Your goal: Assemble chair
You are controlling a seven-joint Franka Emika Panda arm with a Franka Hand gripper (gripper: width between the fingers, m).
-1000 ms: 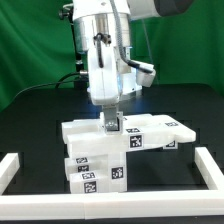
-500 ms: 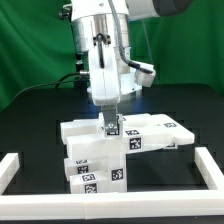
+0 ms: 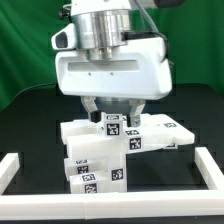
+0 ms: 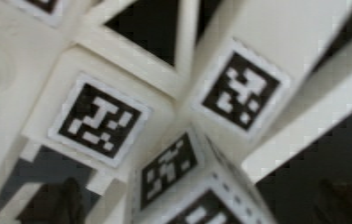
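Note:
The chair (image 3: 100, 155) is a stack of chunky white tagged blocks in the middle of the black table, with a flat panel (image 3: 163, 130) reaching toward the exterior view's right. A small tagged block (image 3: 113, 126) stands on top of the stack. My gripper (image 3: 113, 112) hangs directly over that block, open, one finger on each side of it and neither touching it. The wrist view is blurred and filled by the chair's tags (image 4: 98, 118) close below. There my gripper (image 4: 191, 205) shows only as dark finger shapes at the frame's edge.
White border rails lie at the exterior view's left (image 3: 20, 166), at its right (image 3: 211, 168) and along the front (image 3: 110, 216). A green curtain and cables hang behind the arm.
The jaws have gone from shut on the small top block to wide open, leaving it on the stack. The hand now shows its broad side to the exterior view.

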